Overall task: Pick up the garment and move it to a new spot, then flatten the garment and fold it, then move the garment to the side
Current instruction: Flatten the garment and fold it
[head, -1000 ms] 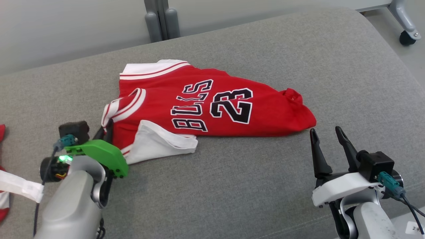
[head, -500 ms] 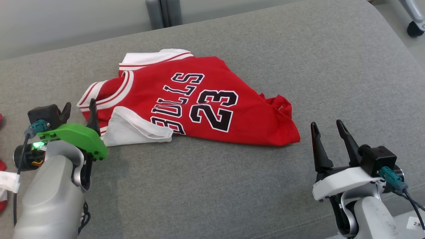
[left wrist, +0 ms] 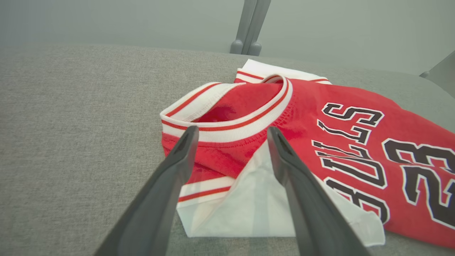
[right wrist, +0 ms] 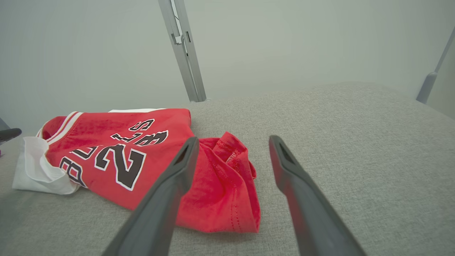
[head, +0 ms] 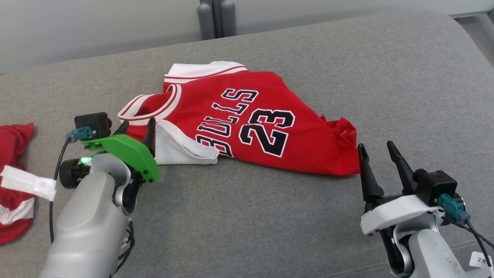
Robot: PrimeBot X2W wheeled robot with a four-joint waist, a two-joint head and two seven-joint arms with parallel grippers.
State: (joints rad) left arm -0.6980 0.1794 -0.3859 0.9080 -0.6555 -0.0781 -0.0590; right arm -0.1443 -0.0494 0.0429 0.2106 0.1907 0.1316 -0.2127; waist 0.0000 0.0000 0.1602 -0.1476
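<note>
Garment [head: 262, 127], a red jersey with white trim and black lettering, lies near the middle of the grey fabric-covered table [head: 347, 61], resting free with nothing gripping it. Both claws are released and empty. The left claw [head: 138, 122] has its fingers spread at the collar end, just over the white turned-out flap; whether they touch the cloth I cannot tell. The right claw [head: 375, 146] stands spread just beside the bunched hem corner.

Judging by how it lies, the jersey has been set down but is not yet flat. A white flap is folded over by the armhole, the collar stands up in a loop, and the hem end is crumpled into ridges. Flattening therefore looks like the step in hand, with a claw placed at each end. The fold and the move to the side are both left to do.

The table top is a coarse grey weave with a rounded far corner and plenty of bare room around the jersey. More red and white clothing [head: 15, 135] lies at its left edge. Behind it rises a pale plain wall with a grey metal post [head: 216, 17].
</note>
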